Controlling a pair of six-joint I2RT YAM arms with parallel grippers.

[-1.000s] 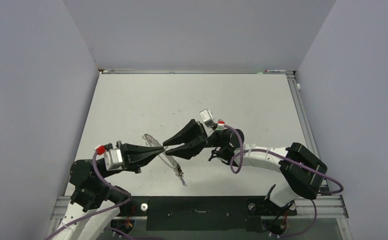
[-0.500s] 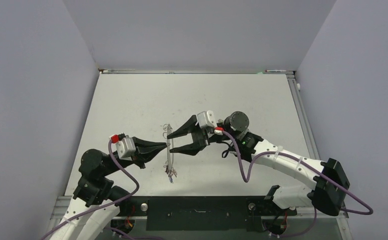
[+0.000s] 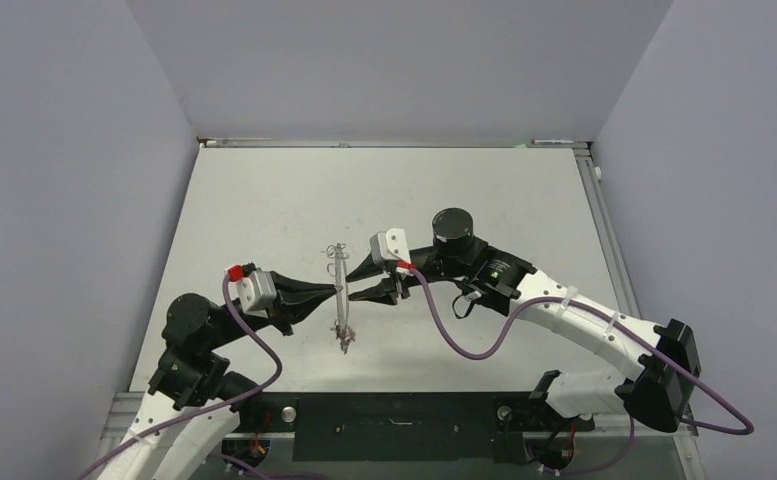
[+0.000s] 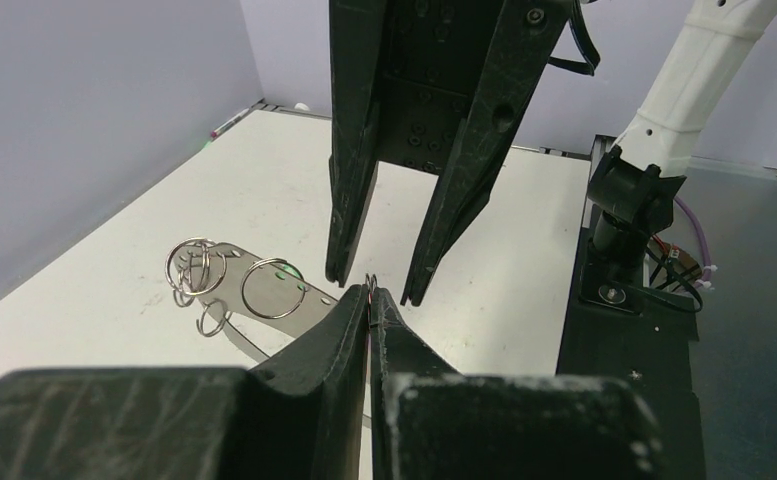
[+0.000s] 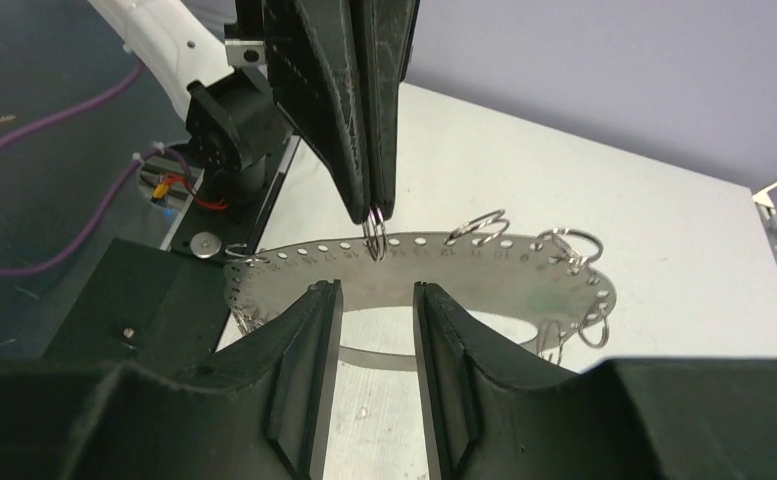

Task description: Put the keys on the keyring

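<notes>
The keyring (image 5: 484, 275) is a flat silver oval band with holes along its rim and small split rings hanging from it. It hangs above the table and shows edge-on in the top view (image 3: 339, 285). My left gripper (image 4: 369, 293) is shut on a small split ring (image 5: 374, 240) at the band's edge and holds the keyring up. Facing it, my right gripper (image 5: 374, 292) is open, its fingertips just short of the band on either side of the left tips, with nothing between them. A tiny cluster (image 3: 344, 343) dangles at the band's near end; I cannot tell whether these are the keys.
The white table (image 3: 264, 210) is walled by grey panels on three sides. A black base rail (image 3: 394, 425) runs along the near edge. Purple cables (image 3: 464, 335) loop off both arms.
My right gripper turned beside the keyring and its jaws stayed part open. The keyring turned from tilted to upright and edge-on while my left gripper kept its hold and sank slightly.
</notes>
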